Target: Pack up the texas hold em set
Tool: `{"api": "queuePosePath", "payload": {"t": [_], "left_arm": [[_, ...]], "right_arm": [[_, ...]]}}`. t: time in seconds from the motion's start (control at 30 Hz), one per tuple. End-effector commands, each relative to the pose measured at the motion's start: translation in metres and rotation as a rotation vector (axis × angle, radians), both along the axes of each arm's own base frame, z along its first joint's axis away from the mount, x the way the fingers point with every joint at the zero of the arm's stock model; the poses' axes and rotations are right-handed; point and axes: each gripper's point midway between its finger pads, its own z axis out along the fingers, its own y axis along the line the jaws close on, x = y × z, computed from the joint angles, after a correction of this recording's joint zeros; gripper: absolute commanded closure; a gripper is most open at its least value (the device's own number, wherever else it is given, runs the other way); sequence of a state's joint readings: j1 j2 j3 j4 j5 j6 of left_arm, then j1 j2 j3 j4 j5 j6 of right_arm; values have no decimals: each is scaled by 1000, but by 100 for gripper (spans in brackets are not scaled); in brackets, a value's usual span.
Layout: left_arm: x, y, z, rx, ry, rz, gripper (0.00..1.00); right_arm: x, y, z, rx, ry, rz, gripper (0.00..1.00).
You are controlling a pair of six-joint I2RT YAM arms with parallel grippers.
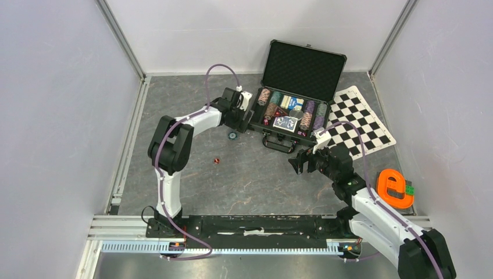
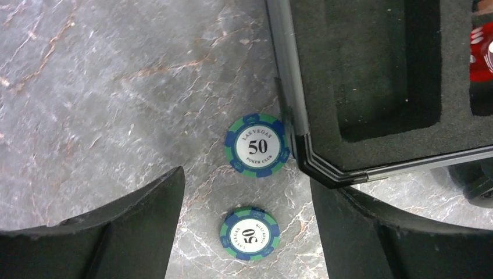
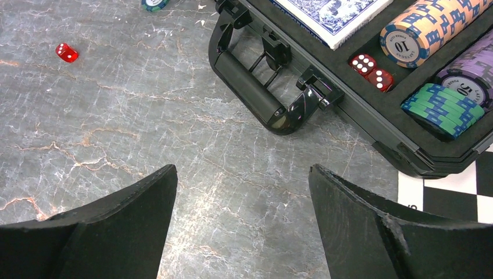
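Now the left gripper (image 2: 245, 174) hangs wide open and empty over the table (image 2: 116, 87). One green chip (image 2: 257, 145) lies just beside the open case (image 1: 302, 72) corner, a second chip (image 2: 249, 233) nearer. The right gripper (image 3: 242, 168) is spread and empty near the handle (image 3: 250, 87).

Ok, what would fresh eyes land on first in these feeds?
The open black case at the table's far side, full of striped chip stacks and blue cards. Then the strays: two green 50 chips by its corner under the open left gripper, and a lone red die.

Grey marbled tabletop (image 1: 244, 180) enclosed by plain white walls (image 1: 52, 116).
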State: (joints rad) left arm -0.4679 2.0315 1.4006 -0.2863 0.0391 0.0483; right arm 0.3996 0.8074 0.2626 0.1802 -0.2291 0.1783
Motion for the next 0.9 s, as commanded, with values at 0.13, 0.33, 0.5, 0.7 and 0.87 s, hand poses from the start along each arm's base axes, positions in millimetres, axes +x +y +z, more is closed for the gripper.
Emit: {"api": "queuePosePath", "payload": {"t": [0.13, 0.33, 0.5, 0.7, 0.87], "left_arm": [[7, -26, 6, 9, 50, -249, 17], [11, -33, 3, 41, 97, -360, 23], [11, -30, 0, 83, 78, -452, 27], [6, -25, -13, 125, 153, -474, 47], [2, -16, -11, 199, 147, -429, 48]], "right_arm": [[10, 8, 25, 36, -63, 17, 11], [10, 8, 24, 34, -59, 17, 11], [10, 8, 23, 29, -56, 15, 11], [10, 8, 22, 28, -53, 18, 11], [9, 8, 21, 28, -47, 22, 11]]}}
